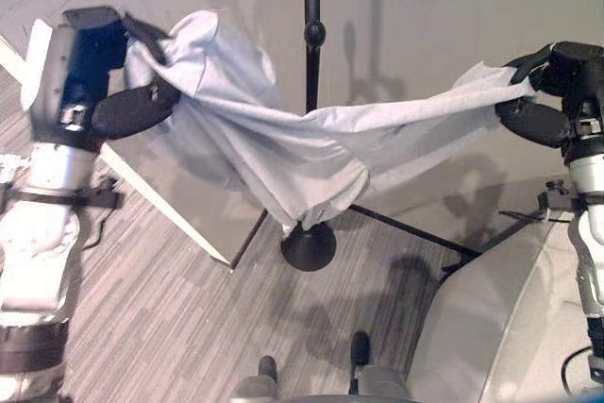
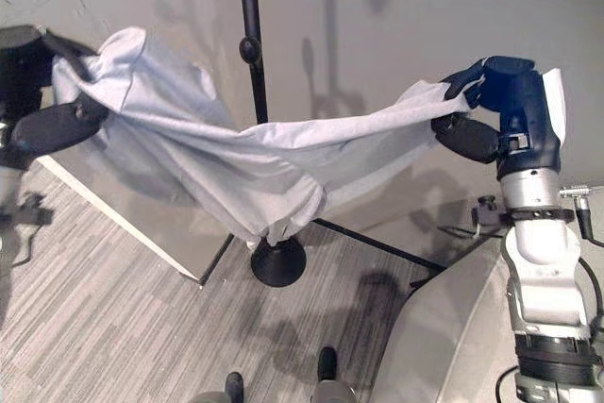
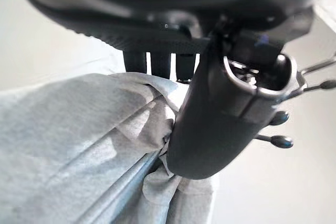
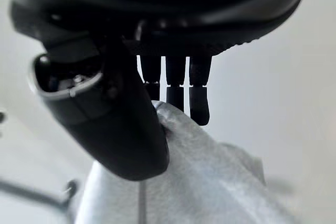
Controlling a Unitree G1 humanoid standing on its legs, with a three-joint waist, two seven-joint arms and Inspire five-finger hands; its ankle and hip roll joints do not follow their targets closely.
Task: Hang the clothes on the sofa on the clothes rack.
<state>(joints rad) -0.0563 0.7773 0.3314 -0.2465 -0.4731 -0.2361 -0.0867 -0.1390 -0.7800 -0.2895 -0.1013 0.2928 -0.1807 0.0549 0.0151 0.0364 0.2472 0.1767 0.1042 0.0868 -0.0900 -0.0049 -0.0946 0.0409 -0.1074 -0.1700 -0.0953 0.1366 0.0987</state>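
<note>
Garment: a pale grey, soft cotton shirt (image 1: 283,143) hangs in the air across the middle of the frame, stretched between both hands and sagging in the centre, just in front of the rack's pole.
Left hand: the dark left hand (image 1: 132,82), upper left of the frame, pinches one end of the shirt between thumb and curled fingers (image 3: 160,64); that end is bunched.
Right hand: the dark right hand (image 2: 477,110), at the right edge, clamps the other end the same way, so the cloth is spread wide, probably to drape it over a hook.
Rack: a thin black metal clothes rack (image 1: 310,35) stands behind the cloth on the striped grey floor (image 1: 160,318).
Sofa: a light grey sofa (image 1: 510,327) fills the lower right corner.
</note>
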